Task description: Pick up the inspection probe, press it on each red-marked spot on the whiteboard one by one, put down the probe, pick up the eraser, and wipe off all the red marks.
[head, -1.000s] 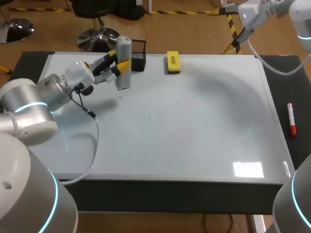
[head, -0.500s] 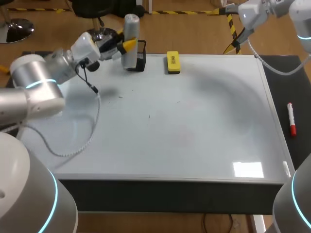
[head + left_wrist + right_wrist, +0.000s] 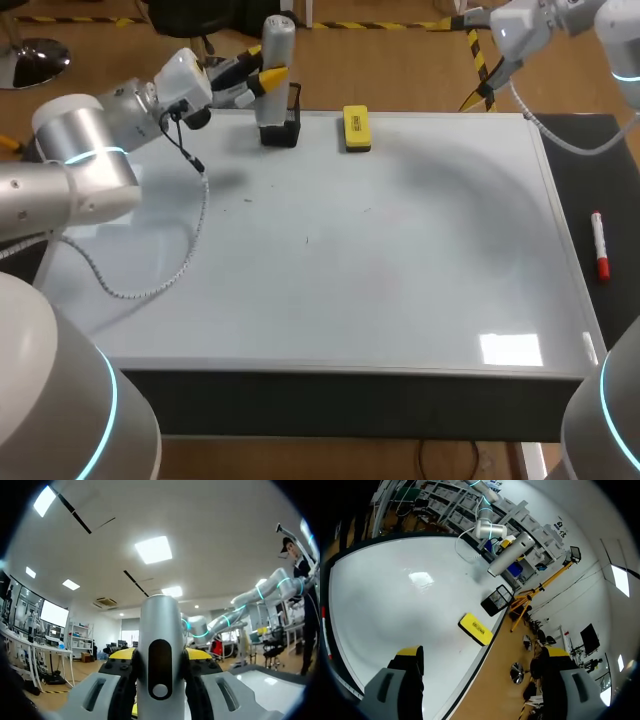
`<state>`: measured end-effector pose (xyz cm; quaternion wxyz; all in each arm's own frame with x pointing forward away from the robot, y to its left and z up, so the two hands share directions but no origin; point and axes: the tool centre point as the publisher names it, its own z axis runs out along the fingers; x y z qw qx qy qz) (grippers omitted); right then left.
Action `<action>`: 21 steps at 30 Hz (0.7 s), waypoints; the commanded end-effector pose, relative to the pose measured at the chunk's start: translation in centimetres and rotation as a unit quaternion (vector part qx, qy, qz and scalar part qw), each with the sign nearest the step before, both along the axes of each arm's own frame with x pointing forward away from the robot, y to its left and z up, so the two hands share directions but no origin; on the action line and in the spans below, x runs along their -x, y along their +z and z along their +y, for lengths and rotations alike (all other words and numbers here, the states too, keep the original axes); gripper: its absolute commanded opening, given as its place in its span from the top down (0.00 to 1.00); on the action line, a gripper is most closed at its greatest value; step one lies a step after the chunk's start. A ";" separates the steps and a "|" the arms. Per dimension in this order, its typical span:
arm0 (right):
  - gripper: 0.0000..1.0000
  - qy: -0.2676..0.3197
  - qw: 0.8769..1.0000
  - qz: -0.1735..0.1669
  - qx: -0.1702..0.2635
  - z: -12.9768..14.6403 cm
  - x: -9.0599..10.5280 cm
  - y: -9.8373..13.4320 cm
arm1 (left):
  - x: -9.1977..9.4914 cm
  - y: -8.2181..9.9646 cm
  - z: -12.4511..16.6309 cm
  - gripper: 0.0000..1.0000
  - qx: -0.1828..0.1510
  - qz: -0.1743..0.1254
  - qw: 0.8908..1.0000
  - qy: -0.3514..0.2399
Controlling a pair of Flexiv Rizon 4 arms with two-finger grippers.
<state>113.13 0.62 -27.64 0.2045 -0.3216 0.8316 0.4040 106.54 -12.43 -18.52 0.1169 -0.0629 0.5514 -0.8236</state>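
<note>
Left gripper (image 3: 262,82), upper left of head view, clamps the silver-grey cylindrical probe (image 3: 277,50) upright over the black mesh holder (image 3: 283,132); can't tell if it's in yet. Looks like the put-down step. Next: lower straight, let go, then go for the yellow block eraser (image 3: 356,128), top centre on the whiteboard (image 3: 400,280). Right gripper (image 3: 482,652) is spread wide, empty.

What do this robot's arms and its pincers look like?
The left arm and right arm are thick rounded tubes, silver and white, with glowing cyan rings at the joints. A black cable and a pale ribbed hose trail from the left one; a white cable hangs off the right. The left gripper and right gripper have grey fingers with yellow tips.
</note>
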 end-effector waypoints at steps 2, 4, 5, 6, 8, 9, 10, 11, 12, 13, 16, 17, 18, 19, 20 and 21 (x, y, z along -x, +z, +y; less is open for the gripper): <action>0.00 0.001 1.000 0.000 0.002 0.0 0.0 0.1 | -0.1 0.1 0.0 1.00 0.000 0.000 1.000 -0.002; 0.00 0.001 1.000 0.000 0.002 0.0 0.0 0.1 | -0.1 -0.1 0.3 1.00 0.009 0.003 1.000 0.002; 0.00 0.001 1.000 0.000 0.002 0.0 0.0 0.1 | -0.2 -0.2 0.5 1.00 0.003 0.003 1.000 0.006; 0.00 0.001 1.000 0.000 0.002 0.0 0.0 0.1 | -0.5 -0.3 0.7 1.00 0.009 0.003 1.000 0.011; 0.00 0.001 1.000 0.000 0.002 0.0 0.0 0.1 | -1.1 -0.2 0.9 1.00 0.012 -0.004 1.000 0.014; 0.00 0.001 1.000 0.000 0.002 0.0 0.0 0.1 | -1.5 -0.2 1.0 1.00 0.015 -0.009 1.000 0.012; 0.00 0.001 1.000 0.000 0.002 0.0 0.0 0.1 | -1.9 0.0 0.8 1.00 0.020 -0.013 1.000 0.010; 0.00 0.001 1.000 0.000 0.002 0.0 0.0 0.1 | -2.2 0.2 0.6 1.00 0.017 -0.018 1.000 0.008; 0.00 0.001 1.000 0.000 0.002 0.0 0.0 0.1 | -2.7 0.5 0.4 1.00 0.019 -0.024 1.000 0.004; 0.00 0.001 1.000 0.000 0.002 0.0 0.0 0.1 | -3.0 0.6 0.2 1.00 0.018 -0.028 0.999 0.002; 0.00 0.001 1.000 0.000 0.002 0.0 0.0 0.1 | -4.1 1.0 -0.2 1.00 0.020 -0.036 0.999 -0.003; 0.00 0.001 1.000 0.000 0.002 0.0 0.0 0.1 | -4.3 1.1 -0.3 1.00 0.020 -0.037 0.999 -0.004; 0.00 0.001 1.000 0.000 0.002 0.0 0.0 0.1 | -4.8 1.1 -0.4 1.00 0.021 -0.038 0.999 -0.008; 0.00 0.001 1.000 0.000 0.002 0.0 0.0 0.1 | -5.1 1.1 -0.4 1.00 0.018 -0.042 0.999 -0.012; 0.00 0.001 1.000 0.000 0.002 0.0 0.0 0.1 | -5.4 1.1 -0.4 1.00 0.016 -0.045 0.999 -0.014; 0.00 0.001 1.000 0.000 0.002 0.0 0.0 0.1 | -5.9 1.0 -0.4 1.00 0.018 -0.044 0.999 -0.016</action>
